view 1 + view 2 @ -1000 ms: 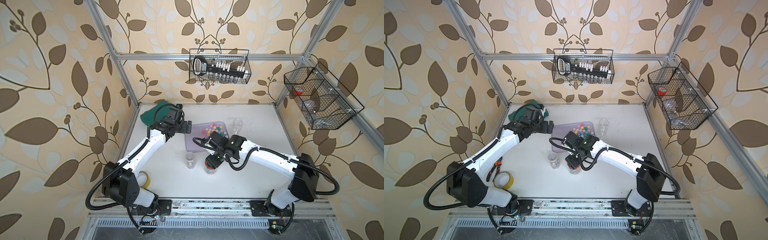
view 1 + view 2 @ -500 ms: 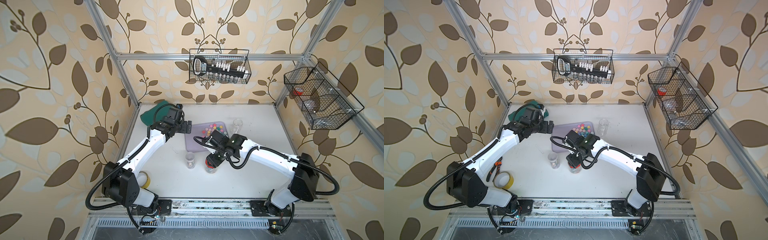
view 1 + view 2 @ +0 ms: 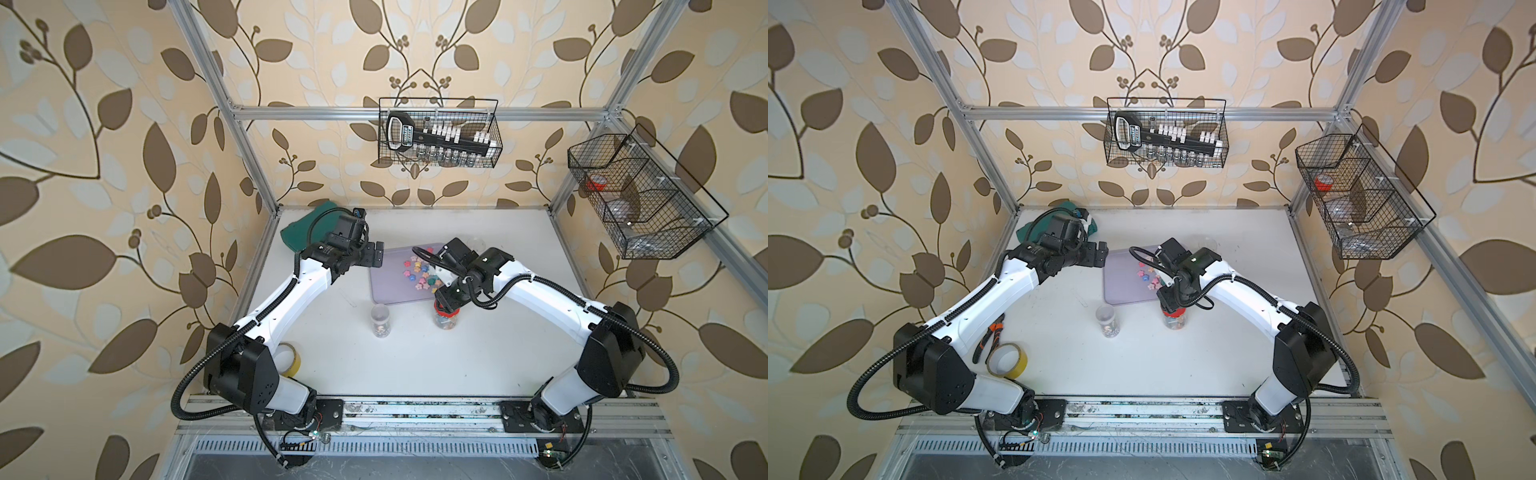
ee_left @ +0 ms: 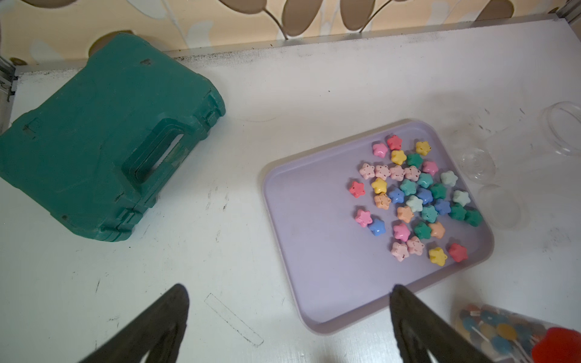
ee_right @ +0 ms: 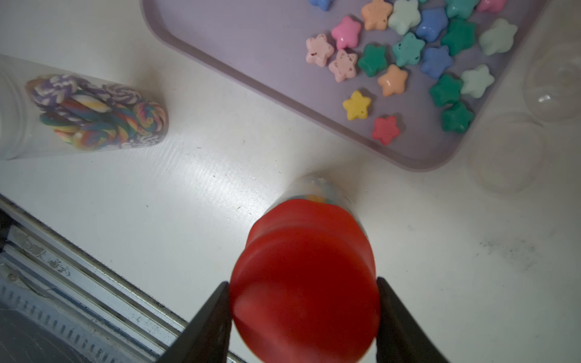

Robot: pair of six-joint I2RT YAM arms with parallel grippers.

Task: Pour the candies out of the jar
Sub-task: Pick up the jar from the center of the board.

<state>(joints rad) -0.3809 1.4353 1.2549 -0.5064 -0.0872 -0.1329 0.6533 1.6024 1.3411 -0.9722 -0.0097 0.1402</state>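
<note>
The right end effector (image 5: 302,283) pinches the lid (image 5: 305,248). The left end effector (image 4: 289,287) is spread wide, so the loose jar (image 3: 445,322) may spin or tip.

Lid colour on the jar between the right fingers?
Red lid, clearest in the right wrist view.

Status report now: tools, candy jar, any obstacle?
Left tool open, empty. Right tool shut on red lid; jar upright, lid on, candies inside. Nothing blocks the tray.
</note>
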